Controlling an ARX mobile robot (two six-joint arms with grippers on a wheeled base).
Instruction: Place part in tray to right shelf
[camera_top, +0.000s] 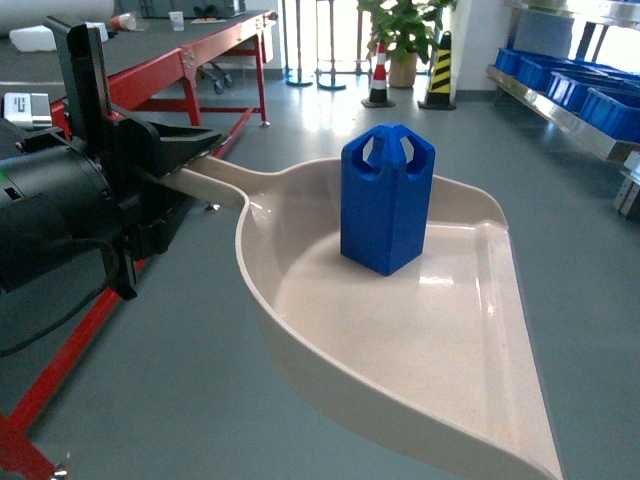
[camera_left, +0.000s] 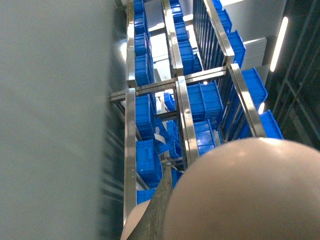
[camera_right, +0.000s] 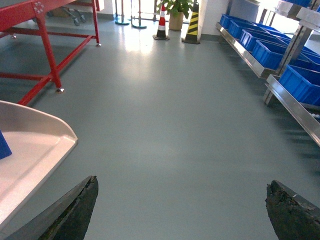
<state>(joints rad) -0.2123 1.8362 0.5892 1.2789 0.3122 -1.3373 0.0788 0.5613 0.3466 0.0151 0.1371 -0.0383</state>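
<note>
- The left gripper (camera_top: 185, 160) was clamped on the tray (camera_top: 450, 330) by its handle — held above the floor (camera_right: 170, 110).
- The part (camera_top: 387, 197) stood upright in the tray.
- The right gripper (camera_right: 182, 205) hung empty — jaws wide apart.

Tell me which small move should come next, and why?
Probably carry the scoop level toward the steel rack at right. The left pincer grips its handle, the blue block stands upright inside, and the rack is not yet near. The right pincer is open, holding nothing.
</note>
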